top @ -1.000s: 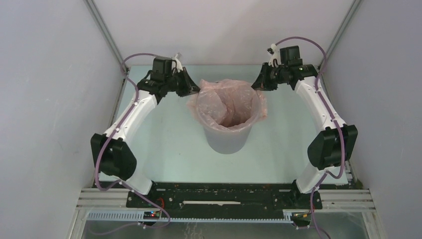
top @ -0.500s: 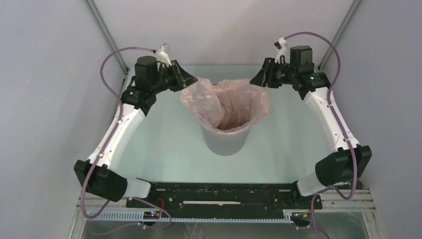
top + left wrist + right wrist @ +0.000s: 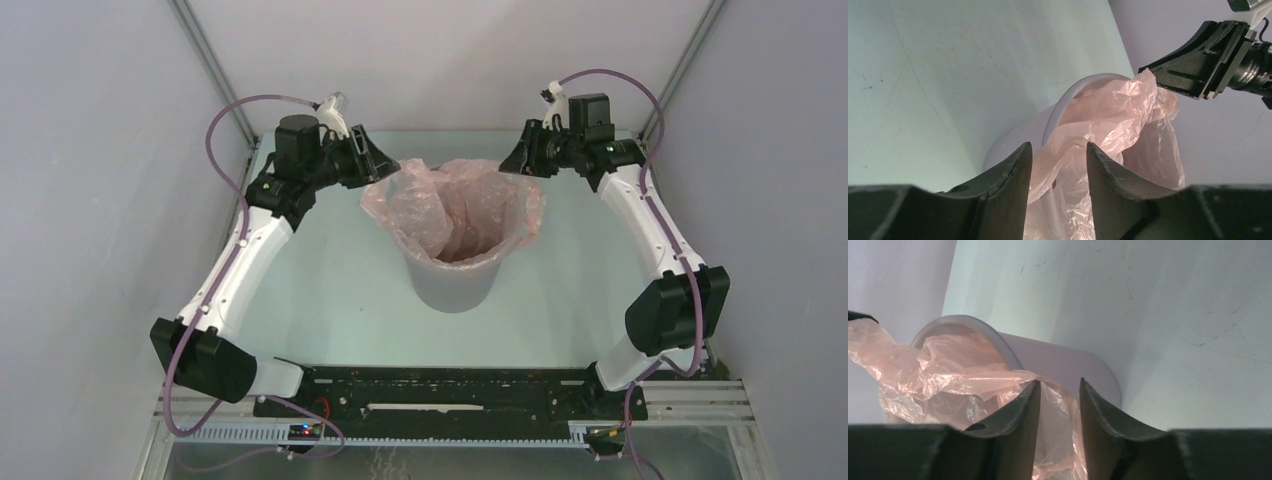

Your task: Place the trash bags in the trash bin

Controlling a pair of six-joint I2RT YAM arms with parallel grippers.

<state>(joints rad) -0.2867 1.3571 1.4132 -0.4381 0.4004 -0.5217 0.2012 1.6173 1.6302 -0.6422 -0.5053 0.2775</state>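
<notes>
The grey trash bin [image 3: 455, 285] stands upright mid-table. The pale-pink trash bag [image 3: 455, 205] sits in it, its mouth spread over the rim and hanging outside. My left gripper [image 3: 390, 172] is at the bag's left edge and my right gripper [image 3: 507, 163] at its right edge. In the left wrist view the jaws of the left gripper [image 3: 1058, 147] stand apart, with bag film [image 3: 1113, 115] running between them above the bin [image 3: 1013, 145]. In the right wrist view the right gripper [image 3: 1059, 384] is open, and film [image 3: 948, 370] lies over its left fingertip beside the bin [image 3: 1068, 365].
The pale green table [image 3: 330, 280] is boxed in by grey walls on the left, back [image 3: 450, 60] and right. Purple cables loop above both wrists. The arms' black base rail [image 3: 450, 395] runs along the near edge.
My left arm rose and its gripper opened partway. My right gripper shifted slightly, its elbow moving outward, then partway back.
</notes>
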